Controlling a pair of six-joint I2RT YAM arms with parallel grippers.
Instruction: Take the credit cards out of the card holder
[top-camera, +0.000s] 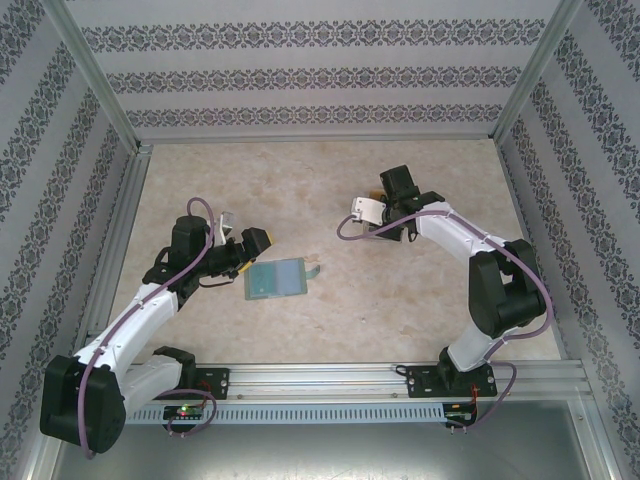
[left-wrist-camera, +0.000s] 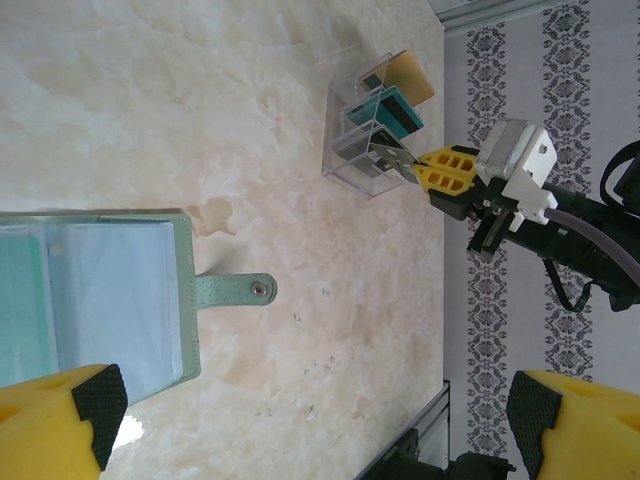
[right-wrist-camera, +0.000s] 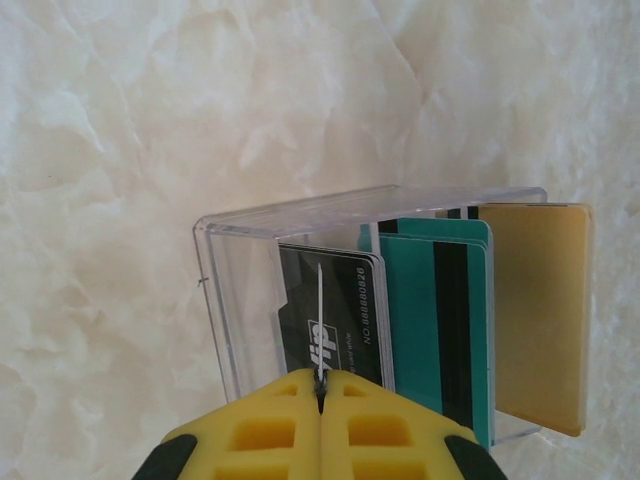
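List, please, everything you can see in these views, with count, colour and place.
card holder: one, grey-green, open on the table, partly under the left tool.
clear stand: one, transparent, on the table by the right tool.
credit cards: about five; gold at the stand's back, teal in the middle, dark in front, a grey card gripped.
table: one, beige marble.
walls: three, white with dark patterned stripes.
left tool: one, yellow-fingered, open.
right tool: one, yellow-fingered, shut on the grey card.
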